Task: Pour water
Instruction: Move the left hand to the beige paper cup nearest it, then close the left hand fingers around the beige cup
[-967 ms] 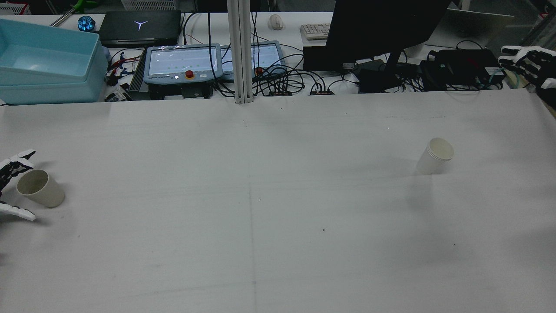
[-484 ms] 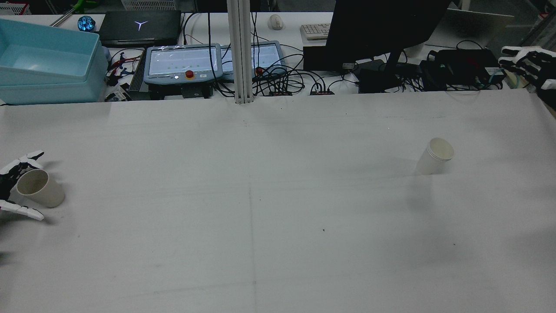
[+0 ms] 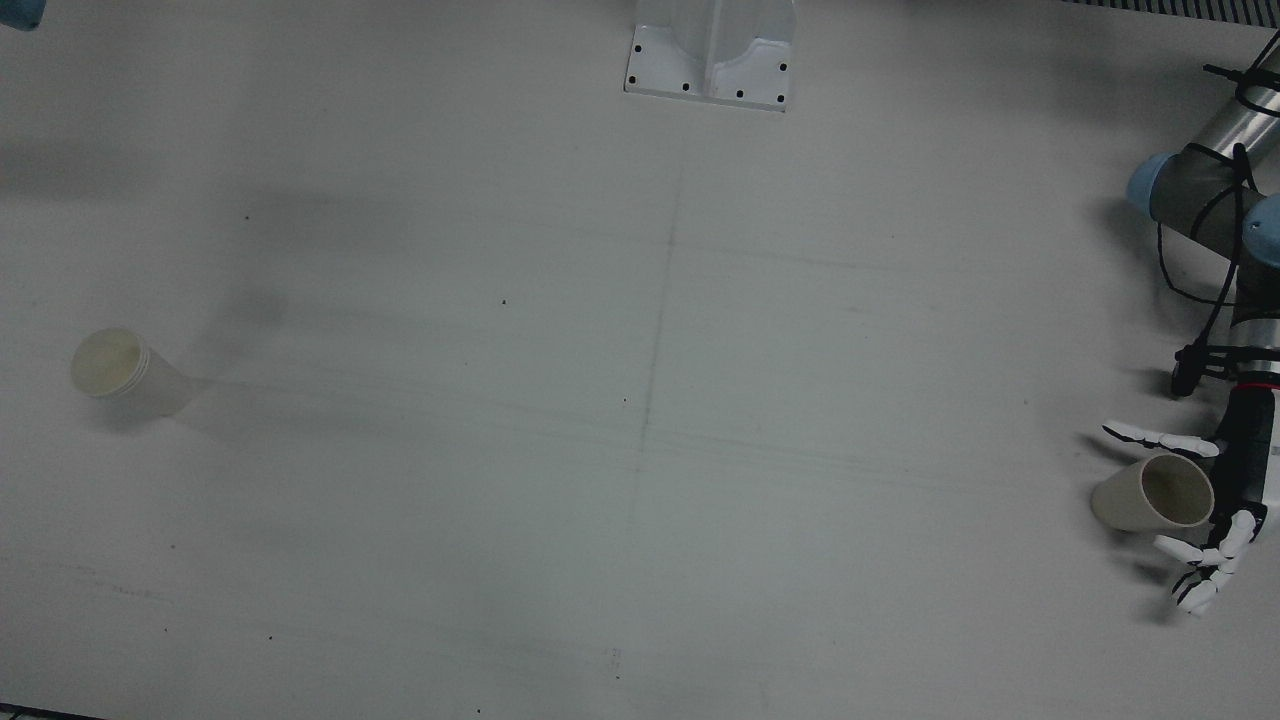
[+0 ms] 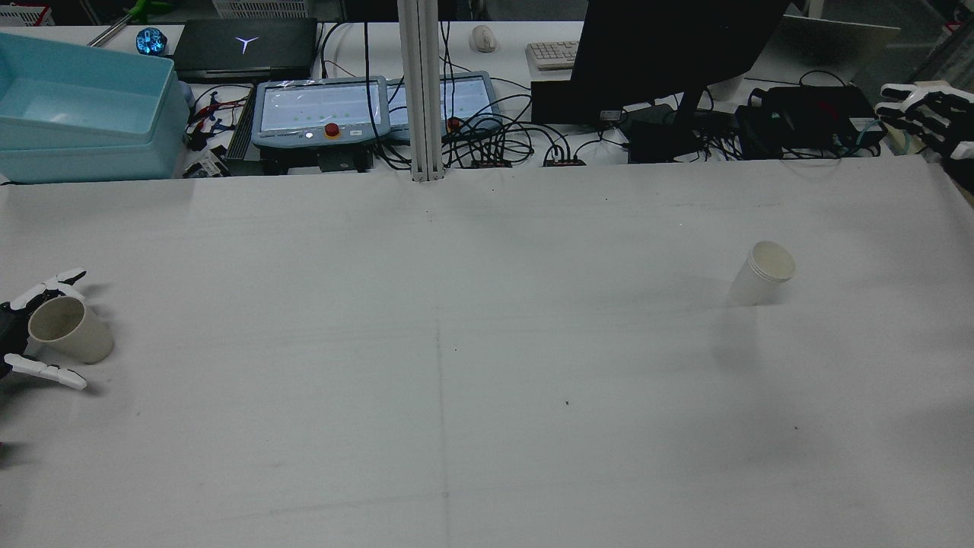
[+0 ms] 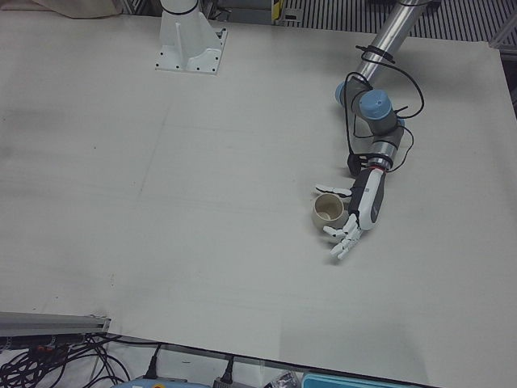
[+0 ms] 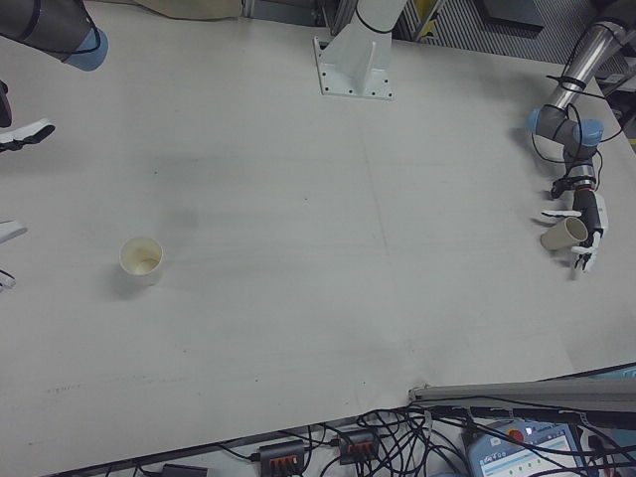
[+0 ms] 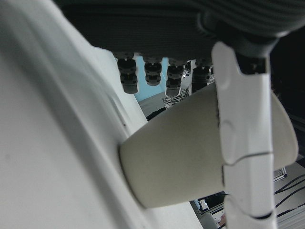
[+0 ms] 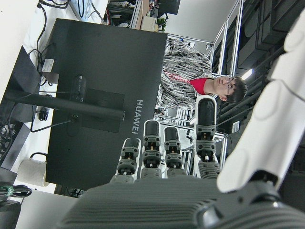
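At the far left of the rear view, the left robot hand (image 4: 30, 335) had slid its spread fingers further around the tan cup (image 4: 70, 329) on the tabletop (image 4: 456, 342), not gripping yet, so pouring was still ahead.

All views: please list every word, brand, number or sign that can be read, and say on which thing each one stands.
"HUAWEI": on the back of the monitor, right hand view; it reads sideways there.
A glowing Y-shaped logo, no letters: on the laptop lid, rear view.
Text on the two pendant screens: too small to read.
Keys of the keyboard: too small to read.
The two cups: no print visible.
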